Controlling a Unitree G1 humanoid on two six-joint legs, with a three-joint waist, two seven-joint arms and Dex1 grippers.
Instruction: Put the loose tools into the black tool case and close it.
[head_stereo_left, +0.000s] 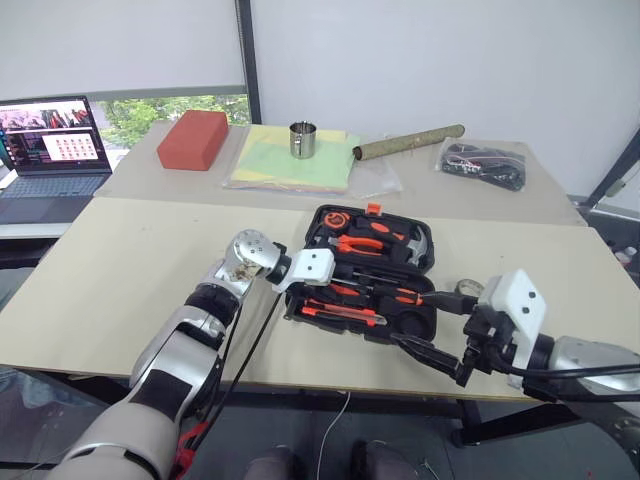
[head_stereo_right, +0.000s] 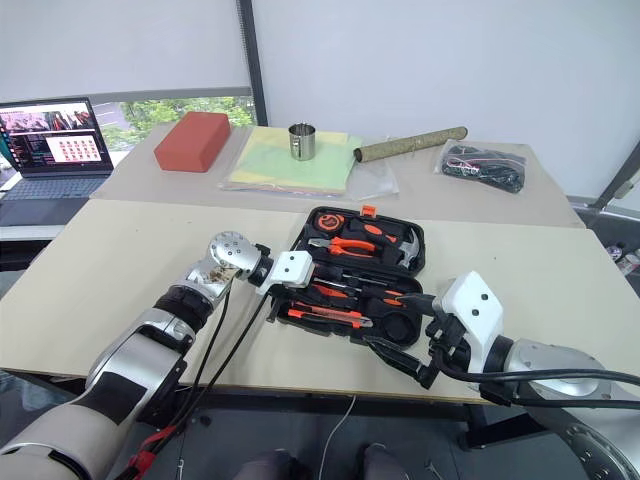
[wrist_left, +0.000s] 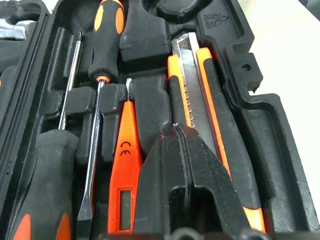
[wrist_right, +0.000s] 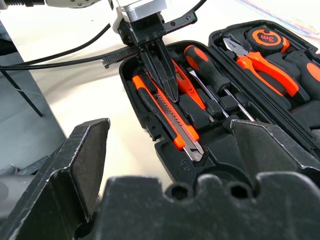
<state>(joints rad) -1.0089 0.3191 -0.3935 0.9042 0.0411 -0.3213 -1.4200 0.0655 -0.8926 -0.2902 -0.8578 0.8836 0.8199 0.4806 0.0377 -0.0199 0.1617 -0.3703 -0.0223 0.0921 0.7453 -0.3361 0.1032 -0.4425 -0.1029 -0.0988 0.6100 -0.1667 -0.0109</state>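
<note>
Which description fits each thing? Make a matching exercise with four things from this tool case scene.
Things:
1. left hand
2. right hand
3. utility knife
4. pliers

Descriptions:
A. lies in the far half of the tool case
B. open, near the table's front edge
C. shut, fingers pointing down into the case
D. lies in a slot along the case's front edge

Pairs: 1-C, 2-B, 3-D, 4-A
</note>
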